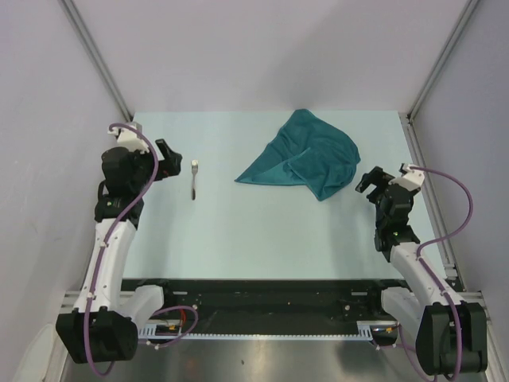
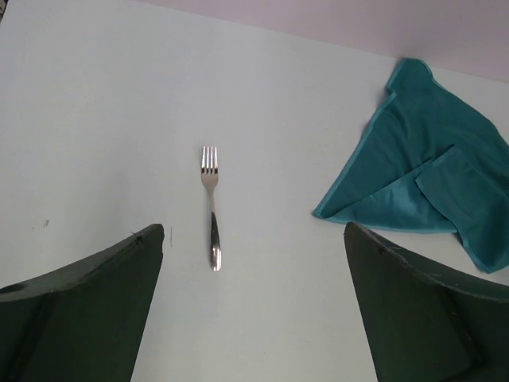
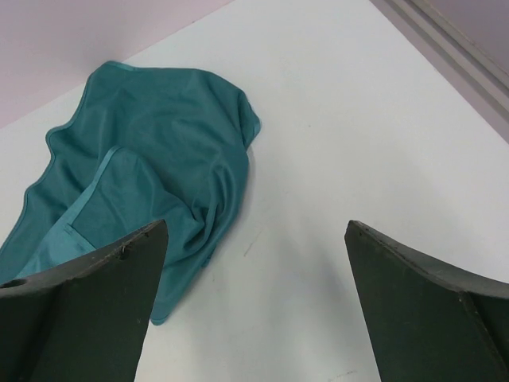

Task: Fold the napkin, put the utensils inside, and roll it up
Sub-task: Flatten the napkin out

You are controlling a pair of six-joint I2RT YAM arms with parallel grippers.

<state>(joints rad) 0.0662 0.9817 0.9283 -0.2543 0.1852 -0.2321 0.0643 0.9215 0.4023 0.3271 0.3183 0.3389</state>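
Napkin (image 1: pixel 306 155) bunched nr far edge, fork (image 1: pixel 194 178) well apart.

White arms (image 1: pixel 109 253) — purple cables (image 1: pixel 472 208)

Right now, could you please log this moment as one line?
stage: nothing folded yet | napkin: crumpled heap | fork: lying apart, left of napkin | left gripper: open, empty | right gripper: open, empty

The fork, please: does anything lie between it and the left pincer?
Nothing visible does. The open left pincer faces the fork across bare table, and the napkin lies off to the right, apart from the fork.
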